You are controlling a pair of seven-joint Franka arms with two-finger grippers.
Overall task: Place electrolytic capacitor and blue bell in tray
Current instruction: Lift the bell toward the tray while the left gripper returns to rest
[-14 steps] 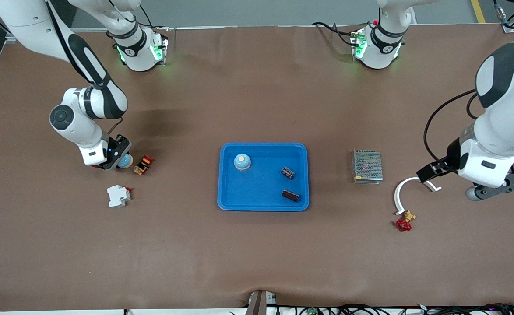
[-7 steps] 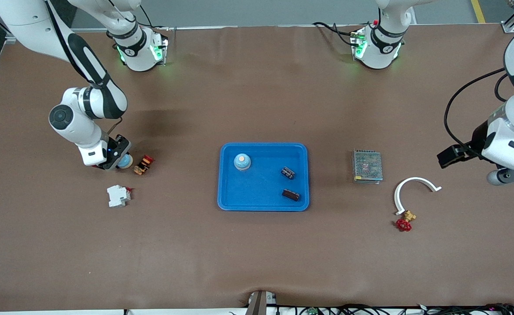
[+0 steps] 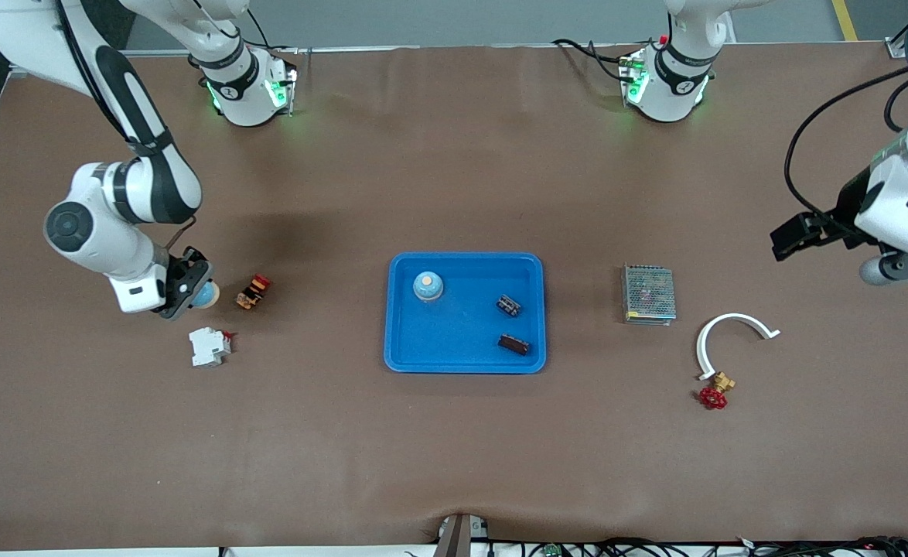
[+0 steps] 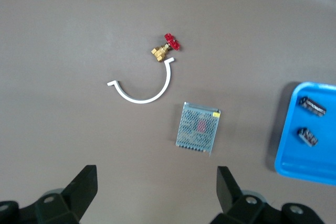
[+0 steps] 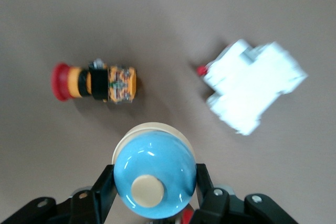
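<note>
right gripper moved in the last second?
Yes. The right gripper, shut on a blue bell, has shifted away from the red-capped button toward the right arm's end of the table.

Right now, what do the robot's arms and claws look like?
Both arms are smooth white tubes with black bands at the joints. Their round white bases glow green along the table's edge. A black cable loops down the left arm toward its wrist. The left claw has two black fingers on a black bracket with bolt holes. The right claw is black too, with bolted finger mounts.
</note>
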